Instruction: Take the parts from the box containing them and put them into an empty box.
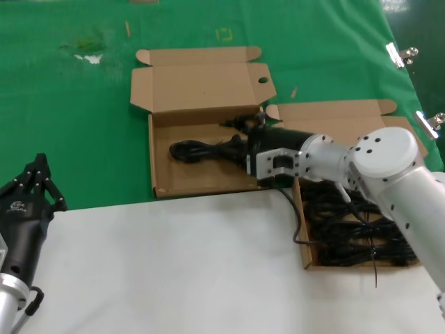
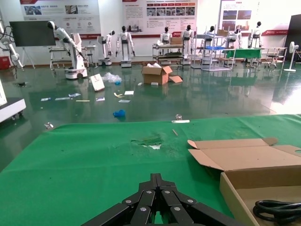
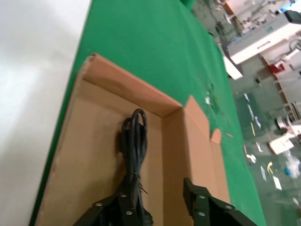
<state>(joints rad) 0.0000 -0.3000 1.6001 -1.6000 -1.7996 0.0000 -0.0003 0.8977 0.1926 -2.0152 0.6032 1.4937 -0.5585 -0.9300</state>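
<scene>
Boxes: two shallow brown cardboard mailers, lids hinged open, the left on green cloth (image 1: 69, 125), the right one's body on the white table top.
Left box (image 1: 161, 177): holds one black cable bundle (image 1: 205, 149), long and slim, lying on the floor.
Right box (image 1: 305, 250): heaped with black cables (image 1: 354, 233).
Right gripper (image 3: 162, 207): over the left box, fingers apart, bundle beside one finger.
Left gripper (image 1: 31, 184): parked at the white table (image 1: 174, 264) edge, fingers together.
</scene>
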